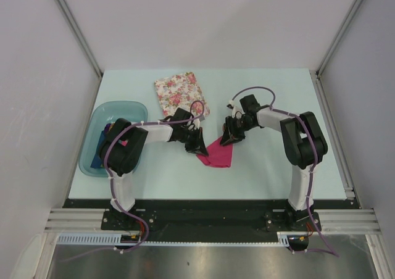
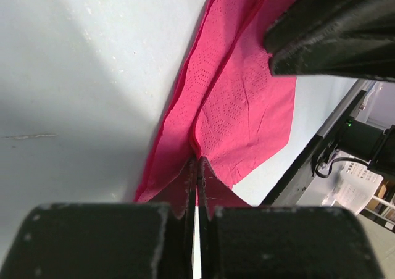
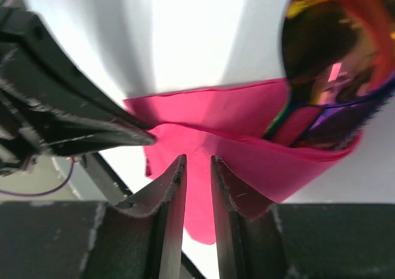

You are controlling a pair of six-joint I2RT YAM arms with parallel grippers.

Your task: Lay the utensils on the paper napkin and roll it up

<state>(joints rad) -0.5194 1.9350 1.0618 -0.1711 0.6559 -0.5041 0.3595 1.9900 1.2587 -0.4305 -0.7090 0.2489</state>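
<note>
The magenta paper napkin (image 1: 217, 155) lies folded over mid-table, between both grippers. My left gripper (image 1: 199, 144) is shut, pinching a raised fold of the paper napkin (image 2: 241, 100) at its tips (image 2: 197, 160). From the other side my right gripper (image 1: 227, 137) is closing on the same fold; its jaws (image 3: 197, 159) stand a narrow gap apart, with the paper napkin (image 3: 247, 162) puckered at their tips. A spoon's shiny red-orange bowl (image 3: 336, 50) sticks out past the napkin's edge, and purple-blue utensil handles (image 3: 296, 121) run under the fold. The rest of the utensils is hidden.
A white floral napkin (image 1: 180, 92) lies at the back of the table. A teal plastic bin (image 1: 99, 152) with coloured napkins stands at the left, partly under the left arm. The table's front rail (image 2: 308, 162) runs well clear of the pink napkin's corner.
</note>
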